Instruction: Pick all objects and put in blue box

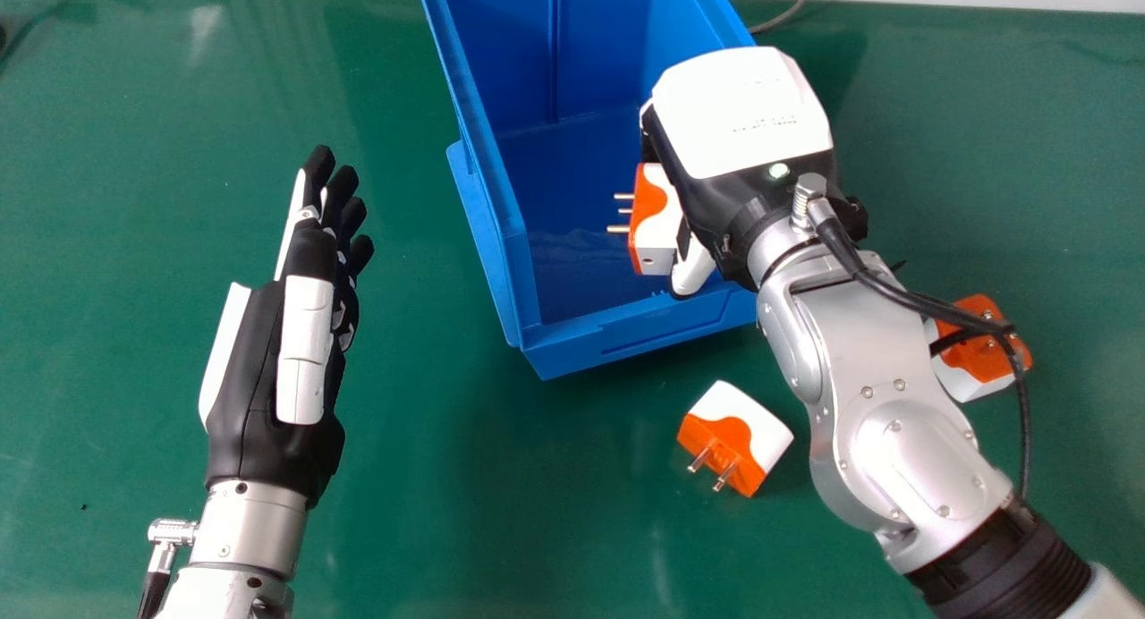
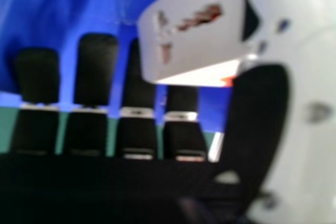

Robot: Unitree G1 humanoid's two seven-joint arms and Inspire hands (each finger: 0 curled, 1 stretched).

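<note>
While the right robot hand [image 1: 742, 109] pinched a white-and-orange plastic plug adapter [image 1: 662, 221] over the open blue plastic box [image 1: 581, 346], the left robot hand [image 1: 255, 368] was released, left of it. On the green tabletop [image 1: 429, 512], a second adapter [image 1: 742, 422] lay near the box, a third adapter [image 1: 978, 361] beside the right forearm [image 1: 894, 440].
</note>
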